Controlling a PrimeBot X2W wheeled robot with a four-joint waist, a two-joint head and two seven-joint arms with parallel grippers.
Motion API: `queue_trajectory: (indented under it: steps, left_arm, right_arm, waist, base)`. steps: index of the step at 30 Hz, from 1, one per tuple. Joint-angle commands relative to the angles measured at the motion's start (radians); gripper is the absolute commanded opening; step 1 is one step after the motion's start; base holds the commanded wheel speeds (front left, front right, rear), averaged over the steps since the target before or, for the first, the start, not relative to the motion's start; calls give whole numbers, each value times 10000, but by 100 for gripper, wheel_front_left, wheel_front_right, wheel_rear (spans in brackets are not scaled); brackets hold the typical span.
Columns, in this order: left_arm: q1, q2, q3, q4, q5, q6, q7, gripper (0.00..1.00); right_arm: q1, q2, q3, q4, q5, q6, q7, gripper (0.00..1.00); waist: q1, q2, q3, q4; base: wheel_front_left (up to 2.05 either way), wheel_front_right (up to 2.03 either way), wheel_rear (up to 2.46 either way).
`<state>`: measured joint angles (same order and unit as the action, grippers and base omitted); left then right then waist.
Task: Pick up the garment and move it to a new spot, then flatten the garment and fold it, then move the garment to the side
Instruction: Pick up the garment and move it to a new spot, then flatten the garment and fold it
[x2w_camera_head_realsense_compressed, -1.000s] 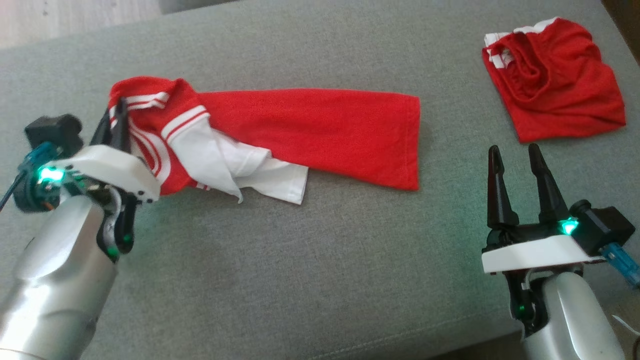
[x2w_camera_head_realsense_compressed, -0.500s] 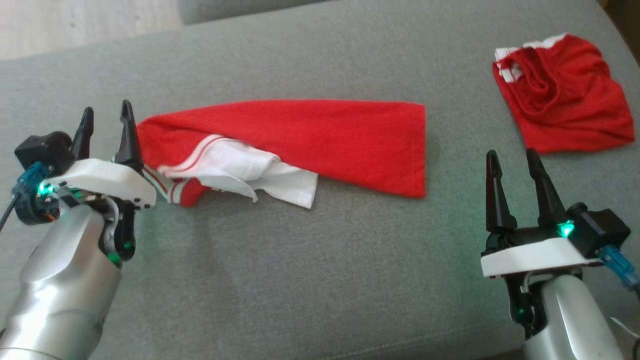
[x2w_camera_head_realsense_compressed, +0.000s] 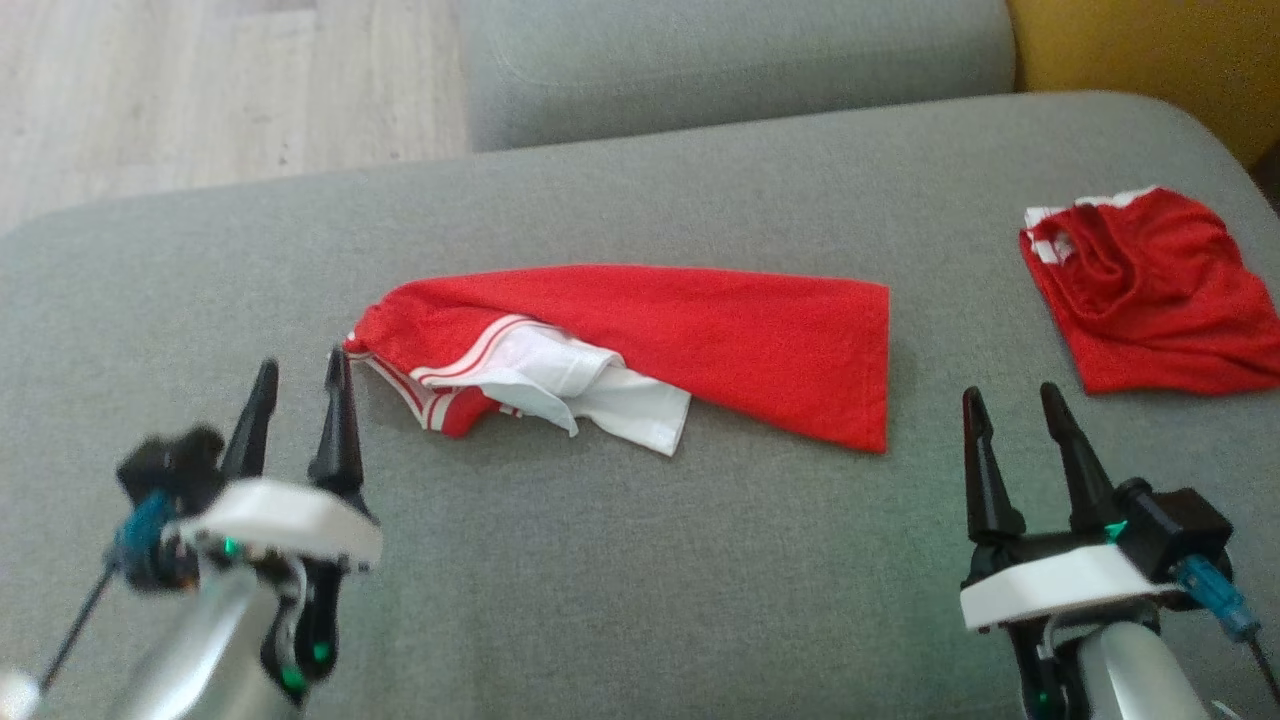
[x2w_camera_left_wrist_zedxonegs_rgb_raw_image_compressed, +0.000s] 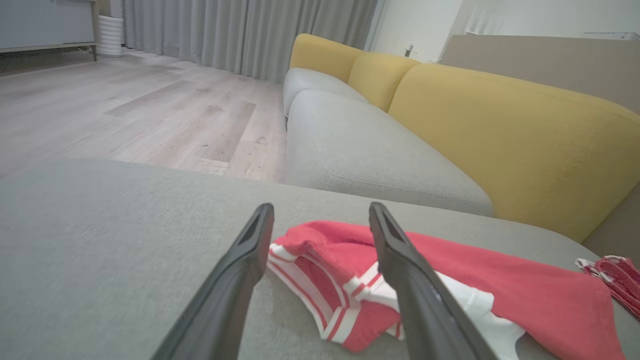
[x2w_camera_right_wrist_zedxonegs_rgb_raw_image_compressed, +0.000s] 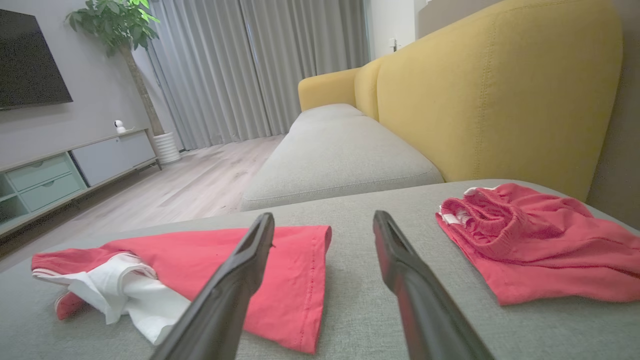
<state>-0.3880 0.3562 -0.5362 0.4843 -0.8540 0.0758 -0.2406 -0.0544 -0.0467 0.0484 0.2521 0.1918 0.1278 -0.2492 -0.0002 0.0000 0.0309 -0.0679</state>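
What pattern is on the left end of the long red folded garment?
Red-and-white striped trim on the long red garment, clearest in the left wrist view.

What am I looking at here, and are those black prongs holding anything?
A two-armed robot at a grey cushion. The head view looks down from its head; the other two look along each arm's gripper, so the black prongs are its fingers. The left gripper and right gripper are both open and hold nothing. On the cushion lie a long red-and-white shirt, just beyond the left gripper, and a crumpled red garment at the far right. A yellow backrest stands behind.
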Motion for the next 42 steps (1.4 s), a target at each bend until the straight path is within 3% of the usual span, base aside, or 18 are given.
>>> queue_trajectory:
  steps: [1, 9, 13, 17, 28, 42]
  left_arm:
    - [-51, 270, 585, -566, -27, 162, -161, 100]
    - [3063, 337, 1514, -3090, 840, 1407, -208, 100]
    - [3966, 151, 1642, -3793, 1370, 1704, -210, 100]
    - [4387, -16, 1676, -4030, 1596, 1704, -210, 100]
    - [4769, -200, 1675, -3504, 2056, 1199, -211, 100]
    - [4895, -502, 1961, -3187, 2354, 990, -212, 100]
  right_arm:
    - [-160, -35, 260, -318, -103, 29, -19, 100]
    - [356, -35, 630, -495, -166, 29, 178, 100]
    - [541, -35, 662, -515, -184, 29, 220, 100]
    - [637, -35, 660, -519, -149, 29, 235, 100]
    - [697, -35, 860, -125, -85, 29, 197, 100]
    - [558, -35, 942, 406, -18, 29, 45, 100]
  waist:
    - [2, 0, -232, 158]
    - [2, 0, -440, 255]
    - [2, 0, -517, 354]
    - [2, 0, -587, 419]
    - [2, 0, -737, 573]
    - [2, 0, -762, 610]
  base:
    - [0, 0, 0]
    - [0, 0, 0]
    - [0, 0, 0]
    - [0, 0, 0]
    - [0, 0, 0]
    - [0, 0, 0]
